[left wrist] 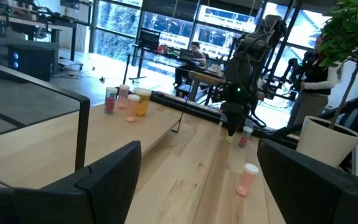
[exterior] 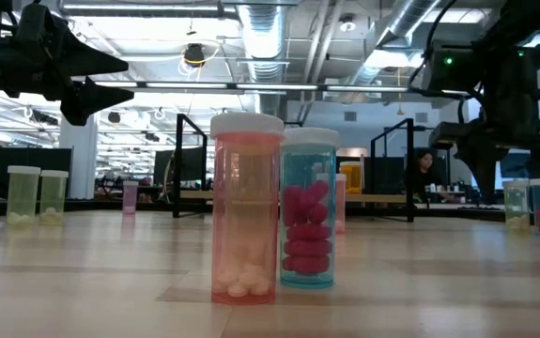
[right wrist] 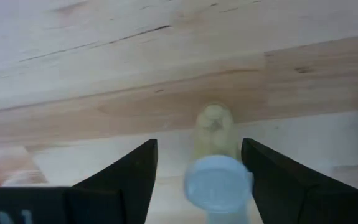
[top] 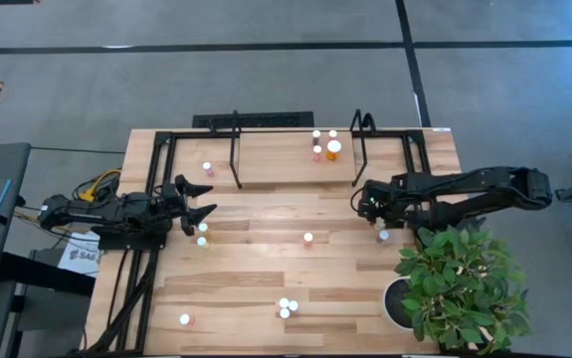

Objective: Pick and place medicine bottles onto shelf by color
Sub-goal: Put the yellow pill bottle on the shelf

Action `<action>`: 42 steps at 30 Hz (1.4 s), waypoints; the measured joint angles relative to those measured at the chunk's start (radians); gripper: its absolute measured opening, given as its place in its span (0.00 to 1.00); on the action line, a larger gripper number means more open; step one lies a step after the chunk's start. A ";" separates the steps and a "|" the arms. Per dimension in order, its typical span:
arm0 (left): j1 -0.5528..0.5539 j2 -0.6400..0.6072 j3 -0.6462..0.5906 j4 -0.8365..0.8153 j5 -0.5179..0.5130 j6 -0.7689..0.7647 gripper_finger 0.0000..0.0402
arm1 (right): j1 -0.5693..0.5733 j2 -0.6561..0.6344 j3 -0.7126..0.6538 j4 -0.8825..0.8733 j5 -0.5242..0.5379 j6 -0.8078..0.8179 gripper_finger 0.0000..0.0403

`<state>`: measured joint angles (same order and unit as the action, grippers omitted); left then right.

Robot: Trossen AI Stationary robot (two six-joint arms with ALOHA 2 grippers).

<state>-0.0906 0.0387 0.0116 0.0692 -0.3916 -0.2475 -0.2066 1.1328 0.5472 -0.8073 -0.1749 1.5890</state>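
We see a yellowish bottle (right wrist: 215, 162) standing between our right gripper's (right wrist: 198, 180) spread fingers, untouched, on the surface (right wrist: 166, 74).

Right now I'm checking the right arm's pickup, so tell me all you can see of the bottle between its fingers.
The bottle is a small, clear, yellowish cylinder with a round white cap, plastic by its look. It stands upright on the wooden tabletop, directly under the right gripper, between the two dark fingers. Gaps show on both sides, so nothing grips it yet.
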 joint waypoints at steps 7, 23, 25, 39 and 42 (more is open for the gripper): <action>0.000 0.000 0.000 0.000 0.000 0.000 0.78 | 0.000 0.000 0.000 0.009 0.000 0.018 0.43; 0.000 0.000 0.000 0.000 0.000 0.000 0.78 | 0.002 0.000 0.031 -0.005 -0.034 0.071 0.35; 0.000 0.000 0.000 0.000 0.000 0.000 0.78 | 0.002 0.000 0.046 -0.017 -0.030 0.071 0.35; 0.000 0.000 0.000 0.000 0.000 0.000 0.78 | -0.017 0.168 0.239 -0.108 -0.010 -0.031 0.33; 0.000 0.000 0.000 0.000 0.000 0.000 0.78 | -0.037 0.211 0.308 -0.118 -0.007 -0.070 0.33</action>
<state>-0.0908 0.0390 0.0118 0.0692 -0.3913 -0.2475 -0.2437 1.3436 0.8548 -0.9253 -0.1817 1.5186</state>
